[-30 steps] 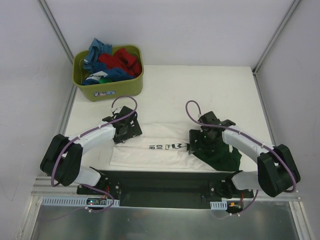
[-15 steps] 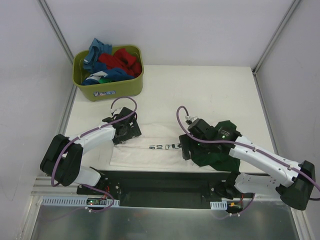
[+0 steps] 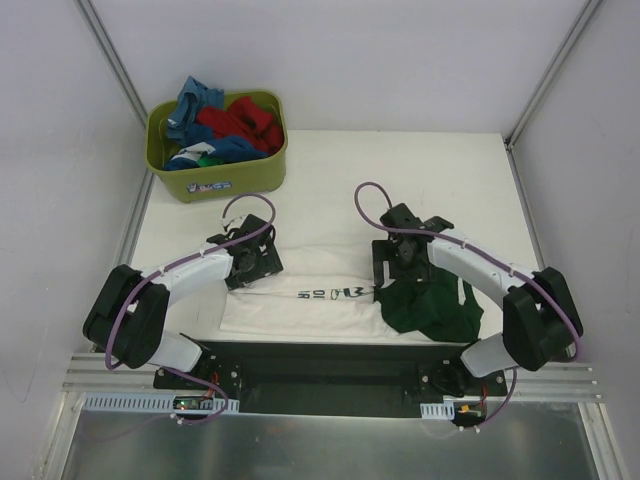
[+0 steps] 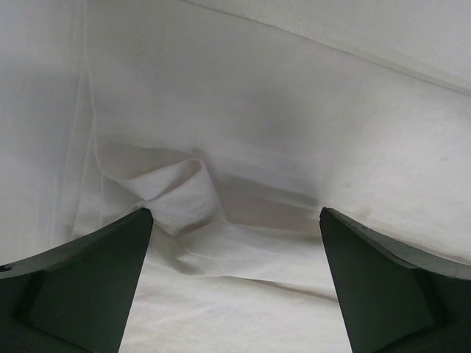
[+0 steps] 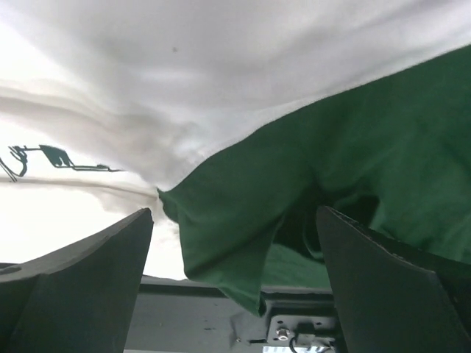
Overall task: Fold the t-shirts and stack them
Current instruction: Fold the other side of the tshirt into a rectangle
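The cream t-shirt (image 3: 300, 312) lies flattened near the table's front edge, its black print (image 3: 335, 293) showing and its dark green sleeve (image 3: 435, 310) bunched at the right. My left gripper (image 3: 250, 262) hovers open over the shirt's left end; in the left wrist view it (image 4: 234, 217) is low over cream cloth (image 4: 294, 147) with a small raised fold (image 4: 180, 197). My right gripper (image 3: 397, 262) is open at the seam between cream and green; in the right wrist view the green sleeve (image 5: 250, 206) hangs between its (image 5: 232, 213) jaws, not gripped.
An olive-green tub (image 3: 215, 185) stands at the back left, holding blue (image 3: 195, 100) and red (image 3: 240, 120) t-shirts. The black mounting rail (image 3: 330, 365) runs along the table's near edge. White walls close in both sides.
The right arm reached out to the left over the green sleeve, then drew back up and right. The green cloth has shifted and bunched. The left arm has barely moved.
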### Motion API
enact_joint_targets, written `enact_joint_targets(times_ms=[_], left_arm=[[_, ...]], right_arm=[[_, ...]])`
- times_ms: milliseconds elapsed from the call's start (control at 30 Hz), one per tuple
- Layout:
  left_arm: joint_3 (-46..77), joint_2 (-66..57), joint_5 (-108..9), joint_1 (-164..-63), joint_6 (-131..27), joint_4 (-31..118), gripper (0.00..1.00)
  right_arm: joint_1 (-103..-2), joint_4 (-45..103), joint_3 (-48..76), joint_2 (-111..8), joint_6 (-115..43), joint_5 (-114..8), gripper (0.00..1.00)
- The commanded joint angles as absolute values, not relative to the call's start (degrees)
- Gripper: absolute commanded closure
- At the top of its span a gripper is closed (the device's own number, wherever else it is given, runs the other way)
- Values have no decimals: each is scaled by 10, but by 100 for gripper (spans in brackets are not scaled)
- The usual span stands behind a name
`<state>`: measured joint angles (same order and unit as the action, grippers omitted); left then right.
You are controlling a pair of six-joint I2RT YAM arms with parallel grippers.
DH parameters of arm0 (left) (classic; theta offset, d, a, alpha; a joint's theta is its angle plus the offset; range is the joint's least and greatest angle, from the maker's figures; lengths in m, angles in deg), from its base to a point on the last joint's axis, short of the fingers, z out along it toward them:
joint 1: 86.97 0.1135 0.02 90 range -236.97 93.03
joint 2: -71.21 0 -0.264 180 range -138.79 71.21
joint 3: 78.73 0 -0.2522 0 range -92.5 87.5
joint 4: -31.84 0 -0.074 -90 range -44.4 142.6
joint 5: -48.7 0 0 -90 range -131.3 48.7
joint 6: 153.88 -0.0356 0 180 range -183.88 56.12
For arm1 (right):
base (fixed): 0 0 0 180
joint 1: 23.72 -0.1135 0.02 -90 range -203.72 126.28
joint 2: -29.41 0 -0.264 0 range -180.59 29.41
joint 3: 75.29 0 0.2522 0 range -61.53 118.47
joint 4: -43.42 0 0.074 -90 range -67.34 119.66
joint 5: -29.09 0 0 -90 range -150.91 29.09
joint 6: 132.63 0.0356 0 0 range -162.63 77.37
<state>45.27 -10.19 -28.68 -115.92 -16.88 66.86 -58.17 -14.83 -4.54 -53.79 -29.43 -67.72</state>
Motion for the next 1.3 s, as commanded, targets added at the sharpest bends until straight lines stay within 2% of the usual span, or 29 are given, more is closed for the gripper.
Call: enact_joint_targets(times_ms=[0, 200, 300, 433, 533, 633, 767, 867, 1033, 1100, 1267], left_arm=[[462, -120, -272, -1164, -166, 671, 1], [471, -118, -259, -1164, -168, 671, 1], [471, -119, -257, -1164, -171, 671, 1], [472, -122, -257, -1163, -173, 671, 1], [472, -122, -253, -1164, -176, 671, 1], [468, -122, -250, -1163, -178, 671, 1], [460, -120, -263, -1164, -184, 671, 1], [462, -112, -263, -1163, -184, 671, 1], [469, -102, -256, -1163, -185, 671, 1], [473, -98, -249, -1163, -186, 671, 1], [480, -98, -241, -1153, -181, 672, 1]], right_arm=[[-553, -93, -80, -544, -293, -594, 3], [-549, -128, -157, -509, -266, -606, 3], [-548, -182, -197, -443, -226, -628, 3], [-550, -268, -245, -272, -152, -643, 3], [-550, -296, -259, -164, -127, -578, 3], [-549, -302, -233, -118, -141, -572, 3], [-549, -311, -145, -162, -190, -626, 3], [-548, -303, -107, -240, -228, -629, 3], [-548, -257, -80, -367, -254, -659, 3], [-545, -247, -66, -403, -258, -709, 3], [-451, -182, -68, -435, -269, -721, 1]])
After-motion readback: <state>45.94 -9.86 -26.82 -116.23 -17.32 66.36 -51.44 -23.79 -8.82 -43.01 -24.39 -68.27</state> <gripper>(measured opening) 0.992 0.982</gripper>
